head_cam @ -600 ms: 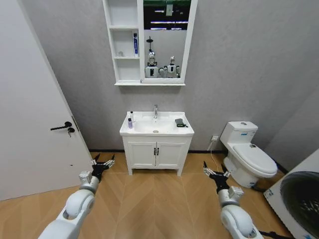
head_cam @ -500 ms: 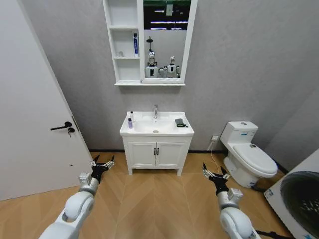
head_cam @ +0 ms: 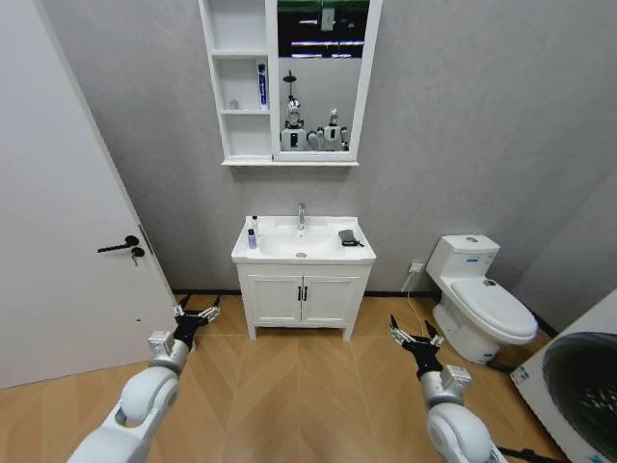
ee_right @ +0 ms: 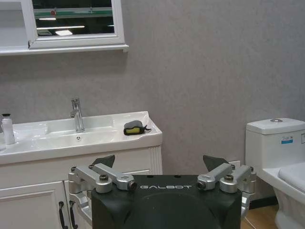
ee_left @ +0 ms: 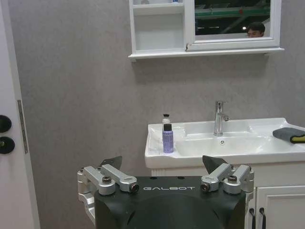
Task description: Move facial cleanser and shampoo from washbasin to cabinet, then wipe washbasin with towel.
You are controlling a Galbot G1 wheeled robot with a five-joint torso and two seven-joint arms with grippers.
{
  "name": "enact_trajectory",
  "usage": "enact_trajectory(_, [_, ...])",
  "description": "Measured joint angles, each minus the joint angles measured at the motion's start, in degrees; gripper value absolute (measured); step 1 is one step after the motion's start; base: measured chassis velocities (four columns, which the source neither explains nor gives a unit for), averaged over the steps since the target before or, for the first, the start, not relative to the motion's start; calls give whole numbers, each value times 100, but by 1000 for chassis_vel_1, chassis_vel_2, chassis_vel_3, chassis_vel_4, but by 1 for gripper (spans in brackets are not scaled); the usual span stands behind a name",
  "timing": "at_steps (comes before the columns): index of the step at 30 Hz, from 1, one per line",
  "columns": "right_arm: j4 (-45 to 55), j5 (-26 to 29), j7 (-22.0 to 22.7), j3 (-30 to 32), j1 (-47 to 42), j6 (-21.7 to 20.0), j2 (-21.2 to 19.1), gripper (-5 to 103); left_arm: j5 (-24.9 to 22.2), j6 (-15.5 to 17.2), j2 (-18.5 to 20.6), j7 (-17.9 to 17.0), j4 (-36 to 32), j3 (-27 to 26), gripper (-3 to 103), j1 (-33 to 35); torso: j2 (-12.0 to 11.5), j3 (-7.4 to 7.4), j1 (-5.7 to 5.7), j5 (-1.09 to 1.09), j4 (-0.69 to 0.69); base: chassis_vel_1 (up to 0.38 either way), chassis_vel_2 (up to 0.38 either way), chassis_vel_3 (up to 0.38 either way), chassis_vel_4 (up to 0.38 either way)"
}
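Observation:
The white washbasin stands on its cupboard against the grey wall, straight ahead of me. On its left rim stand a small purple bottle and a white dark-capped bottle; I cannot tell which is the cleanser and which the shampoo. The dark towel lies folded on the right rim, a yellow edge showing beneath it. Above hangs the cabinet with a blue tube on its middle shelf. My left gripper and right gripper hang open and empty, a little above the basin's height, well short of the basin.
A chrome tap stands at the basin's back. The low two-door cupboard is shut. A white door is on the left. To the right are a toilet and a washing machine. Wooden floor lies between me and the basin.
Both grippers have drifted slightly, the right one a little to the left. Nothing on the washbasin or in the cabinet has moved.

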Motion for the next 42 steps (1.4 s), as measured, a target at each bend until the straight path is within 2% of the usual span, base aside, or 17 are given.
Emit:
enact_trajectory(3, [18, -134, 3, 23, -92, 74, 53, 100, 50, -5, -24, 6, -3, 23, 96, 87, 0, 0, 0, -2, 1, 0, 0, 0, 0])
enact_trajectory(17, [46, -66, 122, 69, -115, 144, -105, 100, 51, 20, 26, -22, -199, -69, 96, 308, 0, 0, 0, -2, 2, 0, 0, 0, 0])
enact_trajectory(31, [179, 101, 134, 123, -207, 19, -50, 100, 89, 21, -55, -6, -147, -1, 96, 185, 0, 0, 0, -2, 2, 0, 0, 0, 0])
enact_trajectory(42, [249, 88, 123, 129, -344, 87, 27, 100, 170, 17, -147, 10, -108, 95, 96, 205, 1, -1, -2, -1, 1, -10, 10, 12, -11])
